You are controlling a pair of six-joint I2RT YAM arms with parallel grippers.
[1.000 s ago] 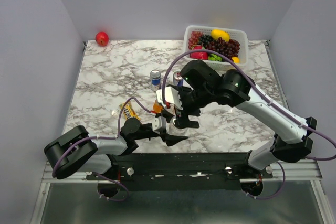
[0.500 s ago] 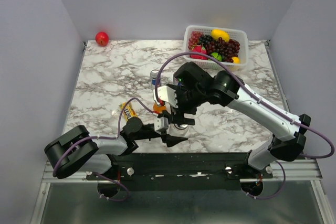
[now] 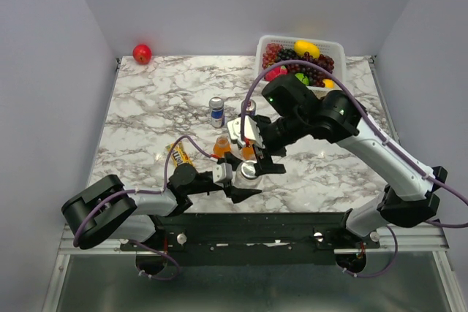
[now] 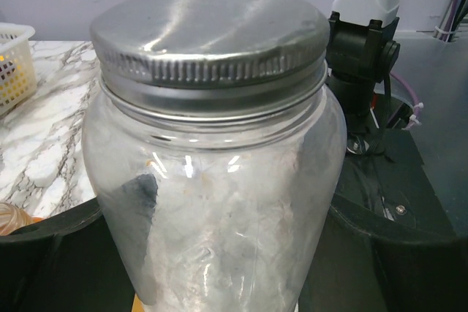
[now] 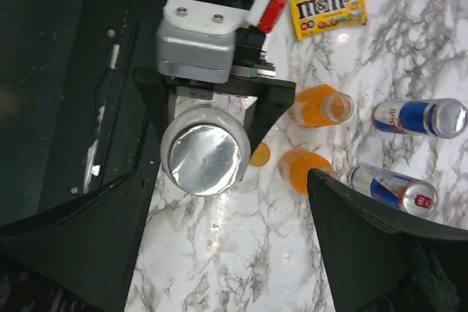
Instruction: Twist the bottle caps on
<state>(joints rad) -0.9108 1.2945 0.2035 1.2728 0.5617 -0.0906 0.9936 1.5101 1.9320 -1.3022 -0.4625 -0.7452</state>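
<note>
The clear glass jar is held up in the air near the table's front edge with the silver lid on its mouth. My left gripper is shut on the jar's body, one finger on each side. My right gripper hangs open above the table just past the jar lid, touching nothing. Two orange bottles stand behind the jar. One bottle has an open mouth; the other bottle is partly hidden behind my right finger. An orange cap lies flat on the marble between the jar and the bottles.
Two blue-and-silver cans stand beyond the bottles. A yellow candy packet lies to the left of my left gripper. A white fruit basket sits at the back right and a red apple at the back left corner.
My right gripper has hardly moved, jaws wide. The lid stays on the jar. The left arm has not moved.
</note>
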